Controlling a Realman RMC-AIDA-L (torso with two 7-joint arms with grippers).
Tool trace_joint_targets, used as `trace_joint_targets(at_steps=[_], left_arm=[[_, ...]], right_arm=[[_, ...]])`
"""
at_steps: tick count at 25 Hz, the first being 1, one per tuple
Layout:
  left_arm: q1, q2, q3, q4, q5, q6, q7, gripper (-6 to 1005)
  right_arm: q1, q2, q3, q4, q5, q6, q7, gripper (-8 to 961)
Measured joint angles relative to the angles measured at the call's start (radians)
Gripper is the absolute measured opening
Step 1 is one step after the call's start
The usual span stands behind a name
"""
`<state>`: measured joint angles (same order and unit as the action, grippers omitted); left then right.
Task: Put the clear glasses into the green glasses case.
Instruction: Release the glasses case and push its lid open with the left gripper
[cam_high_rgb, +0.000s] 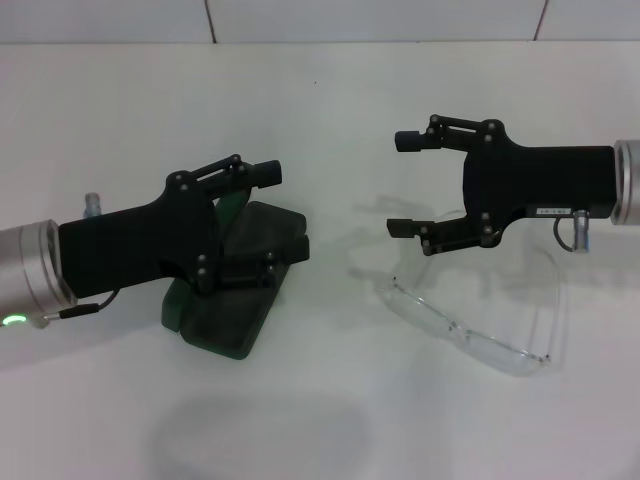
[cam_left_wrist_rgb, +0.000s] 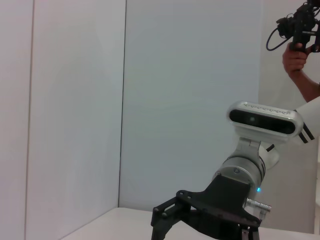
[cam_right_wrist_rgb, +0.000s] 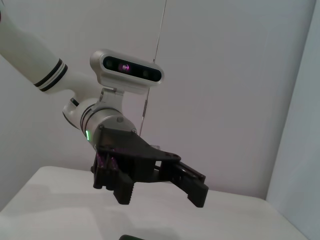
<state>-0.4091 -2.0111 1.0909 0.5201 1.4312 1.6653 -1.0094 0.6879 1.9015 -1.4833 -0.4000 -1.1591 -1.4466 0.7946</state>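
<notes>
With the dark green hinged glasses case (cam_high_rgb: 235, 295) lying under the spread left gripper (cam_high_rgb: 285, 208), the right gripper (cam_high_rgb: 402, 185), fingers apart, should descend onto the clear wraparound plastic glasses (cam_high_rgb: 480, 320) on the white table (cam_high_rgb: 320, 110) and pinch the frame gently.

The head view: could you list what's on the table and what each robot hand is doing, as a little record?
table: white
case: dark green, on the robot's left side, lid looks shut
glasses: clear, on the table at the robot's right, arms unfolded, outside the case
left gripper: over the case, fingers open
right gripper: above the glasses' far side, fingers open, holding nothing
done yet: no
</notes>
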Motion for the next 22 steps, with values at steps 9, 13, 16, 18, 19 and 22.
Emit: trace_joint_targets(at_steps=[9, 13, 16, 18, 19, 22], left_arm=[[0.001, 0.0, -0.022, 0.005, -0.001, -0.008, -0.044, 859], [0.005, 0.012, -0.041, 0.065, 0.016, -0.069, -0.221, 852], [0.019, 0.016, -0.041, 0.168, 0.09, -0.141, -0.385, 846], [0.035, 0.006, -0.042, 0.27, 0.192, -0.204, -0.519, 843], [0.04, -0.003, -0.041, 0.311, 0.242, -0.225, -0.571, 841], [0.045, -0.039, -0.042, 0.419, 0.389, -0.253, -0.686, 836]], right_arm=[[-0.004, 0.004, 0.001, -0.014, -0.001, 0.002, -0.002, 885], [-0.006, 0.004, 0.007, -0.014, -0.001, 0.004, -0.006, 884], [-0.012, 0.004, 0.012, -0.014, -0.001, 0.006, -0.016, 884], [-0.012, 0.004, 0.012, -0.014, -0.005, 0.006, -0.018, 884], [-0.012, 0.004, 0.012, -0.015, -0.008, 0.006, -0.02, 884], [-0.011, 0.004, 0.012, -0.016, -0.012, 0.006, -0.025, 884]])
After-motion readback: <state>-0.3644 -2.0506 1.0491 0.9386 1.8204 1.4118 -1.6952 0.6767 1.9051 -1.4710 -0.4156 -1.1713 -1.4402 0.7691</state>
